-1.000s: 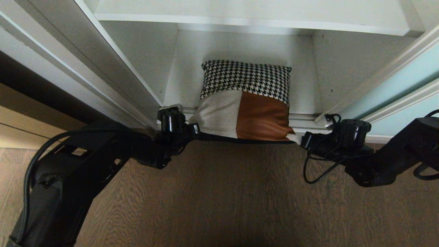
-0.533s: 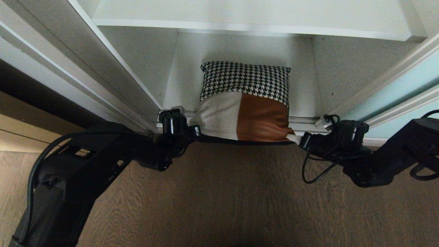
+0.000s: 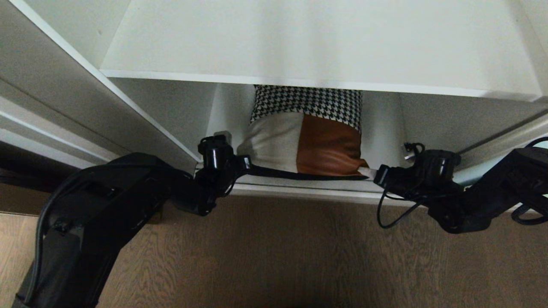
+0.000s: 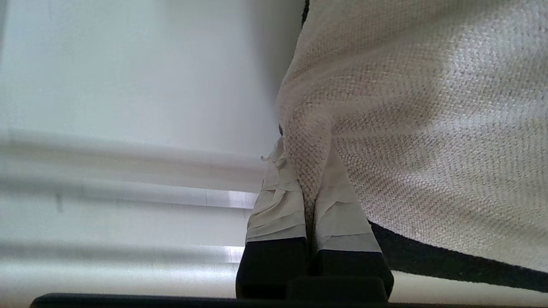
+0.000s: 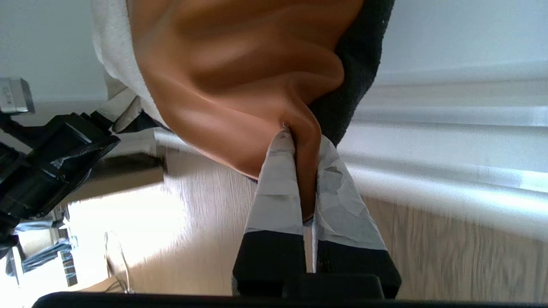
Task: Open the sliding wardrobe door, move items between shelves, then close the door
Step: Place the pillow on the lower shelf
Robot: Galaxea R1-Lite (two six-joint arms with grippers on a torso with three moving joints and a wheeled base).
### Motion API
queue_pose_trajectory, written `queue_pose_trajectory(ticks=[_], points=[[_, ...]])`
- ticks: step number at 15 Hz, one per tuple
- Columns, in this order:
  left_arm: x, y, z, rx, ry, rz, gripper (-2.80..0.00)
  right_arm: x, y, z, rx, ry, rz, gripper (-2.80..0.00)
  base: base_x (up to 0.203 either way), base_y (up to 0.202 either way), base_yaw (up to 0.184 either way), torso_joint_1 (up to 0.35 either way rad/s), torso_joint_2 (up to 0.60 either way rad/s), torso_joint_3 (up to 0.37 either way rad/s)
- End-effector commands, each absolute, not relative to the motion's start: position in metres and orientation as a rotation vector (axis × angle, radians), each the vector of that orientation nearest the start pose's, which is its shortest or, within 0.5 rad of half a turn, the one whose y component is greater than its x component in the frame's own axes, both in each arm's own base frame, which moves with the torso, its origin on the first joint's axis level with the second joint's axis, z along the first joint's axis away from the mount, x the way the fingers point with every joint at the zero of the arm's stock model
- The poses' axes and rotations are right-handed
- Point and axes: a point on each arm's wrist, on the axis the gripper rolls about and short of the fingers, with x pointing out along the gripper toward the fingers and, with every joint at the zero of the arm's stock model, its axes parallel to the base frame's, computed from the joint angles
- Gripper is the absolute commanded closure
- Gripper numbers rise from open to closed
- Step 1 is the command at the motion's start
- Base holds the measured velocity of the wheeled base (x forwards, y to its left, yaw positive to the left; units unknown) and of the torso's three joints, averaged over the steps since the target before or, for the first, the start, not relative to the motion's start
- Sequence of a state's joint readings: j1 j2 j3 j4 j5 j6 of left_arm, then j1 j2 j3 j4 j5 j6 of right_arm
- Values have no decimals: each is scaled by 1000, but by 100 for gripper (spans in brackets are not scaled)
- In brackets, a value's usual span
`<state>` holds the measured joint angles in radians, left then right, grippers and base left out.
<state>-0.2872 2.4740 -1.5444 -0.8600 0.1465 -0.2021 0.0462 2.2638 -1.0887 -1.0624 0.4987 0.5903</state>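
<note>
Dim head view, dark shadow under the shelf (image 3: 299, 51), bright glare on the floor (image 5: 141, 218), blurred wrist-view backgrounds

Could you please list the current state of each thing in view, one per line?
Cushion: held at its two near corners, far part under the upper shelf.
Left gripper: shut on the cushion's beige corner.
Right gripper: shut on the cushion's brown leather corner.
Upper shelf: bare where visible.
Sliding wardrobe door: slid aside, compartment open.
</note>
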Motion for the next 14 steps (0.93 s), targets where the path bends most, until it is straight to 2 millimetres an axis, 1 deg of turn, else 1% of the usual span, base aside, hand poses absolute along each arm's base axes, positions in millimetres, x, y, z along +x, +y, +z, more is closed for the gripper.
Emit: queue_pose_trajectory(ticks=[1,2,4,6,9,11,14], points=[[481,-142,81,-171,69,-137,0,426,30,90,603,265,501,0,166,0,0,3,2,6],[480,-144,77,-146,54,-143,0,426,30,90,602,265,501,0,87,0,6,4,-1,6],[471,-143,67,-75,50,-149,0,426,30,88,606,281,495,0,0,0,0,0,0,0],[462,-145,74,-37,63,-152,0,425,31,88,606,297,491,0,0,0,0,0,0,0],[467,-145,82,-37,61,-93,0,426,31,87,593,298,492,0,0,0,0,0,0,0],[468,-145,84,-45,56,-83,0,425,31,87,590,299,492,0,0,0,0,0,0,0],[477,-144,92,-60,32,-76,0,428,31,89,588,287,494,0,0,0,0,0,0,0]])
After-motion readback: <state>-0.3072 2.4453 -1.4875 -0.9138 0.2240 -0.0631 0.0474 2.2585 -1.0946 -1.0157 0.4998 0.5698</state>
